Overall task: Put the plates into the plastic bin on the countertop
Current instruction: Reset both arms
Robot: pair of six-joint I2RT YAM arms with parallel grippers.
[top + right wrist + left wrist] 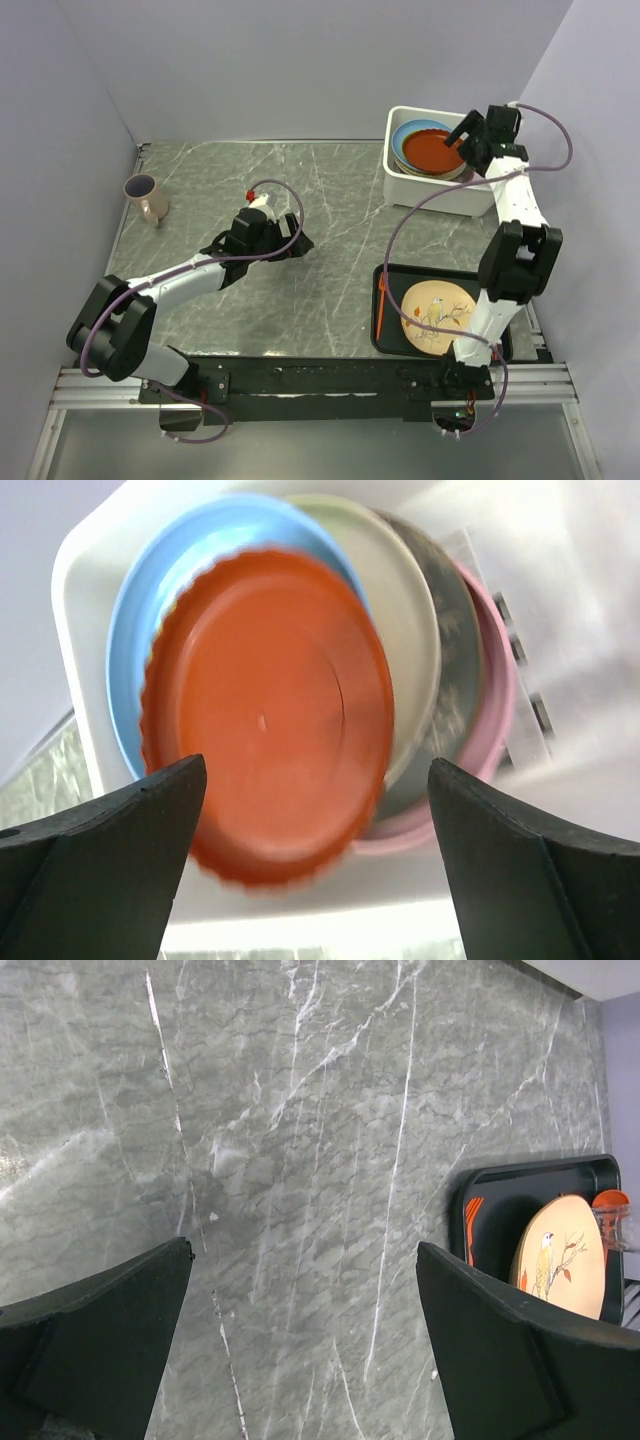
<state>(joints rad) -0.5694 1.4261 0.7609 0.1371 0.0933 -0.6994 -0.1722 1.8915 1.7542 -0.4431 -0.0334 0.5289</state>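
The white plastic bin stands at the back right of the countertop. It holds a stack of plates with a red-orange plate on top, blurred in the right wrist view. Under it show a blue plate, a pale plate, a dark grey plate and a pink plate. My right gripper hangs open just above the stack, holding nothing. My left gripper is open over bare countertop at mid-table. A peach plate with a bird lies apart.
The bird plate lies on a flat black tray at the front right, beside an orange utensil. A tan cup stands at the far left. Walls close in the left, back and right sides.
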